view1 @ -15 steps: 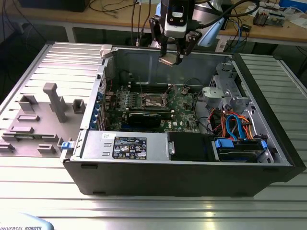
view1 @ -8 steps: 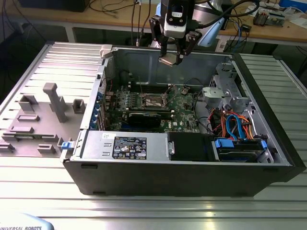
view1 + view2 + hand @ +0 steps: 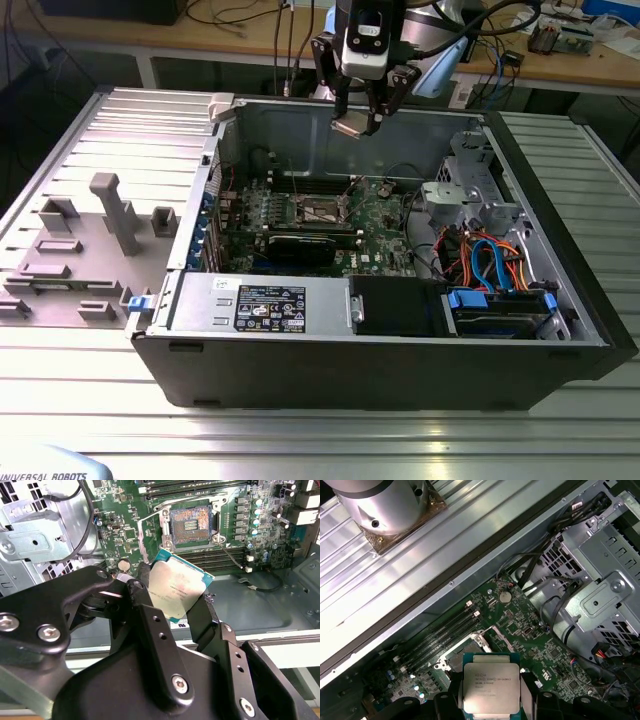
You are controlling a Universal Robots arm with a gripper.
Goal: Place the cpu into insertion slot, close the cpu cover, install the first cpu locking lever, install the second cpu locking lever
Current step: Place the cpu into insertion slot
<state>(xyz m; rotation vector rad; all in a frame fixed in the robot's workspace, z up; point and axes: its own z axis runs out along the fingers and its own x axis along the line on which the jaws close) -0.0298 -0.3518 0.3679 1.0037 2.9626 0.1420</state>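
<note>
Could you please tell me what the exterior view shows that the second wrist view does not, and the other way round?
Exterior view: the whole open computer case, its power supply, and grey fixtures on the exterior view's left. Second wrist view: the green rim of the cpu and the bare contacts of the insertion slot. Both: the gripper shut on the cpu, held above the motherboard.

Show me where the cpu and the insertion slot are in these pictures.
the cpu (image 3: 176,591): second wrist view, middle of its silver metal top.
the insertion slot (image 3: 191,525): second wrist view, its dark centre.
</note>
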